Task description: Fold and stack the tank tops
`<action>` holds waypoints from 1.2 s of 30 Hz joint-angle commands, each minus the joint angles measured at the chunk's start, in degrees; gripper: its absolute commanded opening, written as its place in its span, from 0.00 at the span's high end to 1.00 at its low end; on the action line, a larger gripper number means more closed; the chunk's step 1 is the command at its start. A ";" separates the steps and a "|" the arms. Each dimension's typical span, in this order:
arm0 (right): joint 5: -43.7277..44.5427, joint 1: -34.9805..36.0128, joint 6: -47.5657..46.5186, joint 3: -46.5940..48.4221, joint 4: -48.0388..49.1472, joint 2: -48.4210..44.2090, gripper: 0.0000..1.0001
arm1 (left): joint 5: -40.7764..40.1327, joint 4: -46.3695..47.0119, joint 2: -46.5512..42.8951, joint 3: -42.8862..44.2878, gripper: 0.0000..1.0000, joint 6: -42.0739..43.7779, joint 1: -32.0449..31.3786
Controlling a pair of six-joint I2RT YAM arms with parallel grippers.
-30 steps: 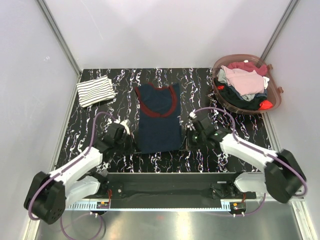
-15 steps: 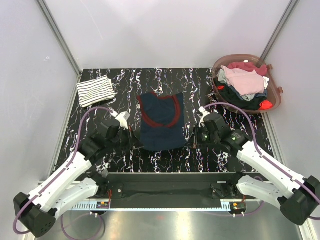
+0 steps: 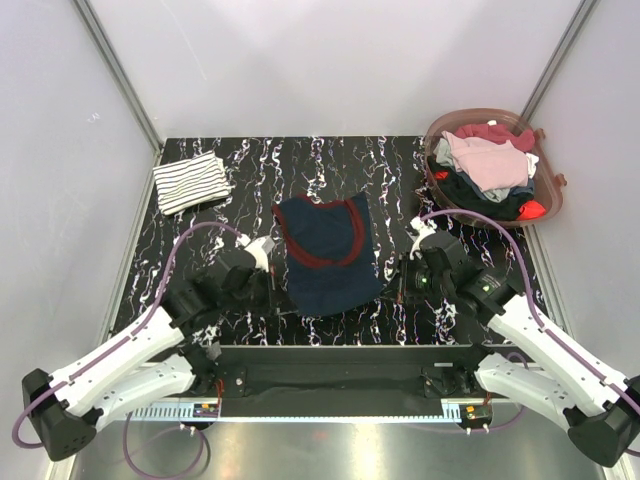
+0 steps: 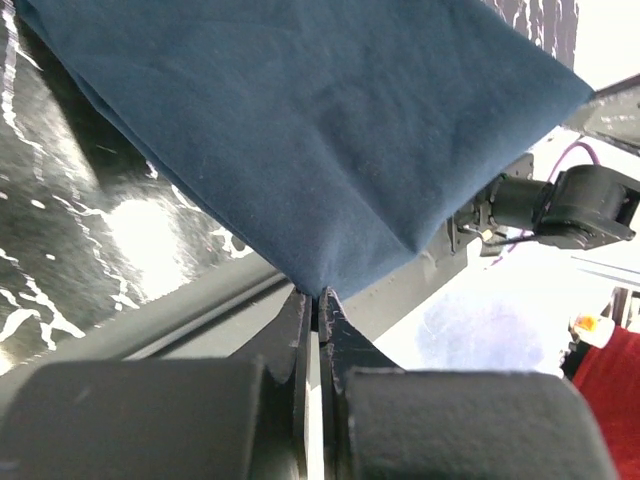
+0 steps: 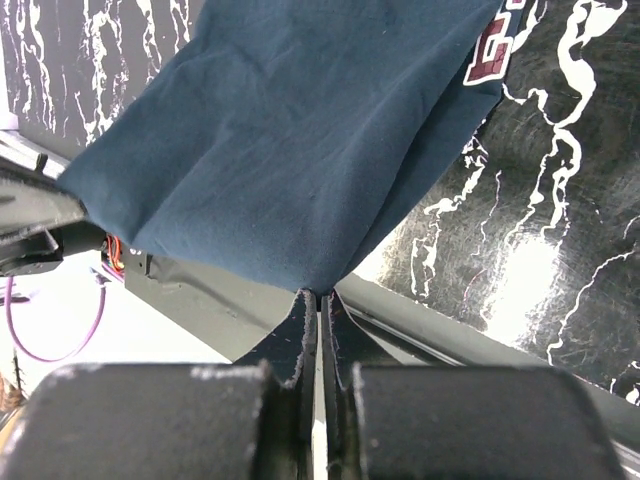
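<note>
Over the table (image 3: 250,170), left pincer (image 4: 318,295) and right pincer (image 5: 320,292) clamp the navy tank top (image 3: 325,250), print (image 5: 487,52) illegible.

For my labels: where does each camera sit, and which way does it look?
Top external: above and behind the robot, looking down on the table; left gripper and right gripper pinch the navy top.
Left wrist: on the left arm, looking along its shut fingers at one corner.
Right wrist: likewise on the right arm, other corner.
Shared: all show the navy top.

White walls (image 3: 330,60) box in the black, white-veined table (image 3: 400,160), grey metal posts (image 3: 120,75) rise from both far corners, light glaring off the glossy top.
</note>
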 commanded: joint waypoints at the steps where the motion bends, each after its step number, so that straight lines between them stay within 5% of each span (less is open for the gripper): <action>1: 2.26 0.48 -0.55 1.68 -0.34 -0.50 1.00 | -1.64 4.06 -0.03 -0.02 1.00 -3.71 -3.07; 12: 9.20 0.39 -6.35 11.26 -0.95 8.02 1.00 | -2.08 2.13 8.13 8.94 1.00 -0.46 -2.38; 19: 13.16 -0.14 -10.13 17.94 0.28 17.68 1.00 | 4.42 4.06 10.95 9.91 1.00 2.08 7.97; 36: 3.85 -12.61 -16.28 33.93 5.29 38.24 1.00 | 9.52 3.97 29.39 24.40 1.00 10.87 22.13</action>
